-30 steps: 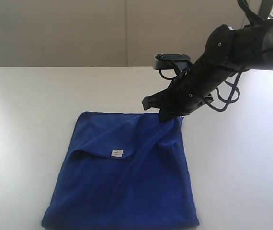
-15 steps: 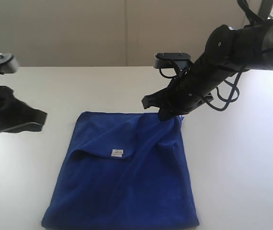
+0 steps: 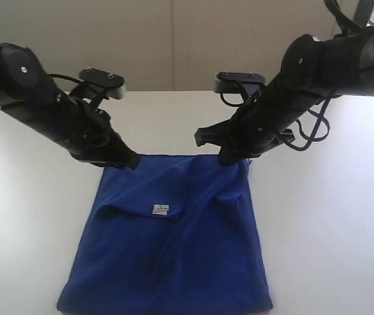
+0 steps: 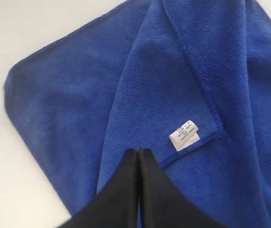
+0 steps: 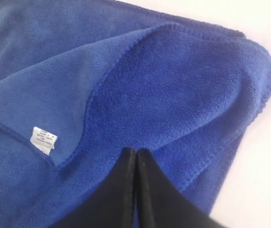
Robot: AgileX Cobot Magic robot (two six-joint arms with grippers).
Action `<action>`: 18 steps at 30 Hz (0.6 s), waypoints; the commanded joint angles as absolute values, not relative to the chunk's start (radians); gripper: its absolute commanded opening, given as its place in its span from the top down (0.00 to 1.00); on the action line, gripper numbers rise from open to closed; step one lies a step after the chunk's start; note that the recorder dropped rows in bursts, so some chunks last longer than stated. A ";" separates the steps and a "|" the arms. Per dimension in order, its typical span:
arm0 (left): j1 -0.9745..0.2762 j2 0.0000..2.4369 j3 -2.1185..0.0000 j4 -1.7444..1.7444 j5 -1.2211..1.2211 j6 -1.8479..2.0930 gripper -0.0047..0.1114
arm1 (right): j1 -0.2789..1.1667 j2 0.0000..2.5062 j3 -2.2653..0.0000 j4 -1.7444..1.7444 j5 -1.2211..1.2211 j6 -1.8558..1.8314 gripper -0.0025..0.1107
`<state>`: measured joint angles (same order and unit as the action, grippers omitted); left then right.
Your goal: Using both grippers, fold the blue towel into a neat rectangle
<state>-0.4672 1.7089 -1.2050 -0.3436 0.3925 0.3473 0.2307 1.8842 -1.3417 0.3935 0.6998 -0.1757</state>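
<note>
Royal-blue microfibre fills the near middle of the white tabletop. The blue towel lies there roughly square but not flat, with a flap turned in across its far half and the white tag showing at the flap's corner. I have one arm at each far corner. The left claw is moving well above the cloth near the far left corner and the right claw is at the far right one. I read that as a setup for taking both corners together, so the far edge travels evenly toward the near edge rather than skewing. Both wrist views show the jaws pressed together with only a thin line between them, the tips pointing down over the cloth. I see no cloth between the left jaws. On the right, the far right corner looks slightly raised toward the claw, but I cannot tell whether any fabric is pinched. My judgement is that the loose flap needs smoothing or gathering into the grip, otherwise the rectangle will carry a diagonal ridge.
</note>
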 commanded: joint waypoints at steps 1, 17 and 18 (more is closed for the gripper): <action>-0.528 1.776 -1.257 -0.307 0.453 0.338 0.96 | 0.226 1.875 -1.336 0.335 0.718 -0.103 0.98; -0.670 1.879 -1.346 -0.148 0.450 0.237 0.82 | 0.226 1.875 -1.336 0.252 0.755 0.015 0.98; -0.679 1.884 -1.346 -0.148 0.443 0.238 0.76 | 0.226 1.875 -1.336 0.252 0.753 0.015 0.98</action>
